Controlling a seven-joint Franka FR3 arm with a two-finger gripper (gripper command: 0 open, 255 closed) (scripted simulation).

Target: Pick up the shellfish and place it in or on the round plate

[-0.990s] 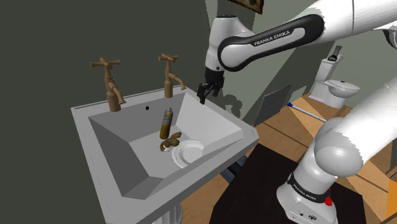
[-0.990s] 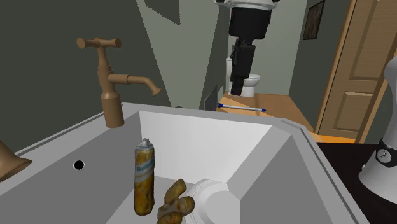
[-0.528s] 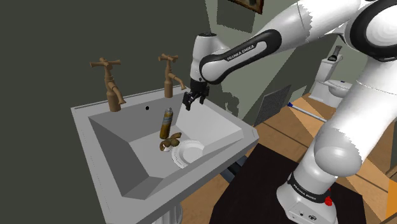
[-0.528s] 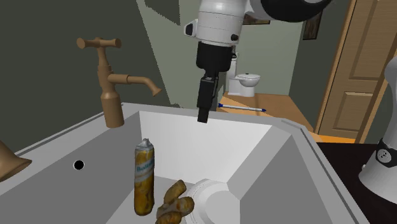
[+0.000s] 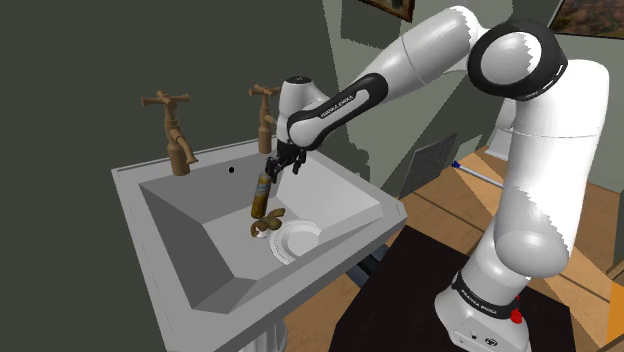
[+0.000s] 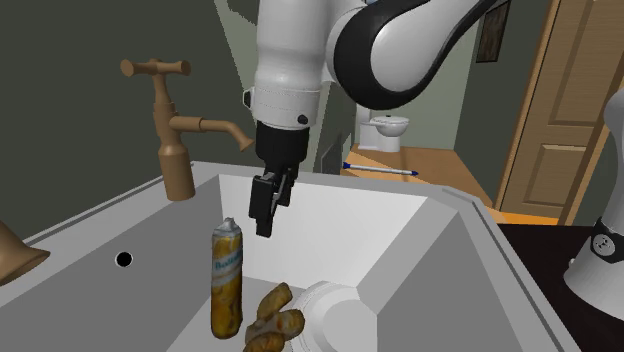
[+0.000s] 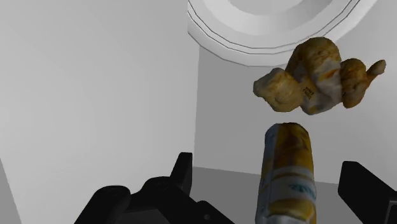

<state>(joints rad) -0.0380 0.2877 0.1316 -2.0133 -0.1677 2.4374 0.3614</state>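
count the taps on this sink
2. One brown tap stands on the sink's back rim at the shoulder view's left; the other tap stands further right on that rim, partly behind the arm. None looks hidden.

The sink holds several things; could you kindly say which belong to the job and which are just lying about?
For the job: shellfish, round plate, gripper.
Lying about: spray can, taps.

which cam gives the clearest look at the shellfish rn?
Wrist view: the shellfish shows whole and close, by the round plate. Shoulder view gives a small brown lump beside the plate; second exterior view cuts it off at the bottom edge.
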